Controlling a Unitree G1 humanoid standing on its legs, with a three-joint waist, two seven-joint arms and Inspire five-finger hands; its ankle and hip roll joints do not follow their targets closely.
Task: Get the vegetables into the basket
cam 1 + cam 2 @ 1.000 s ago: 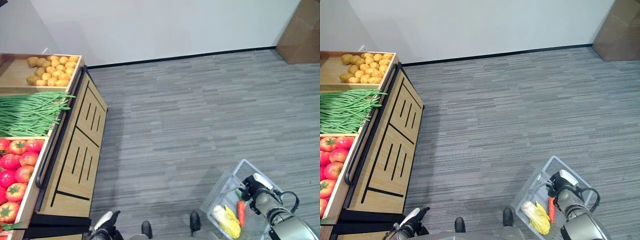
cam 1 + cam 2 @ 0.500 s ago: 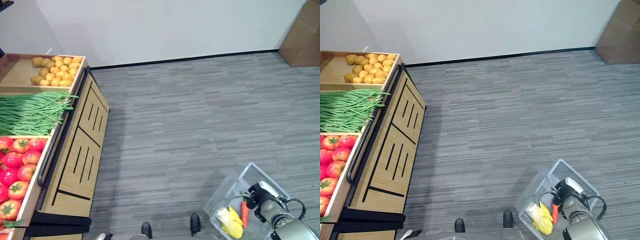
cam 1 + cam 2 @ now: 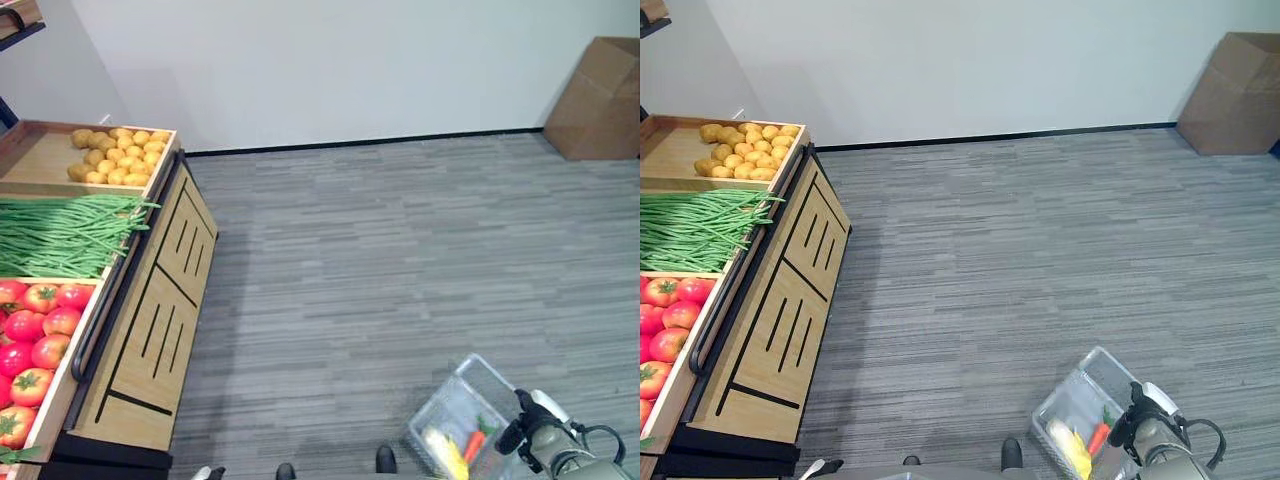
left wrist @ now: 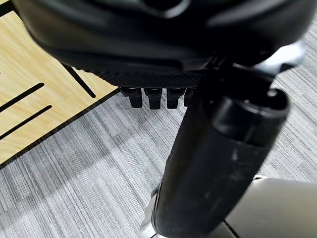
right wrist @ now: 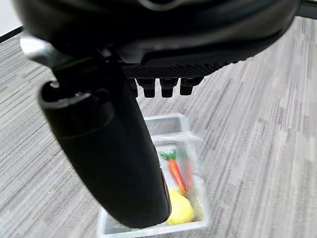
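- I see the basket [image 3: 462, 415], clear-walled, low on my right on the grey floor [image 3: 380, 260], below the right hand [image 3: 527, 432].
- Inside it: a carrot [image 3: 1099, 437] beside a yellow vegetable [image 3: 1074, 451].
- Right hand: fingers spread, no longer holding the basket.
- Left hand [image 4: 163, 59]: fingers spread, holding nothing, beside the stand's wooden front [image 4: 29, 99].
- Stand [image 3: 150, 330] on my left holds potatoes [image 3: 112, 155] at the far end, green beans [image 3: 65, 235] in the middle, tomatoes [image 3: 35, 335] nearest.
- Cardboard box [image 3: 590, 100] by the far wall.
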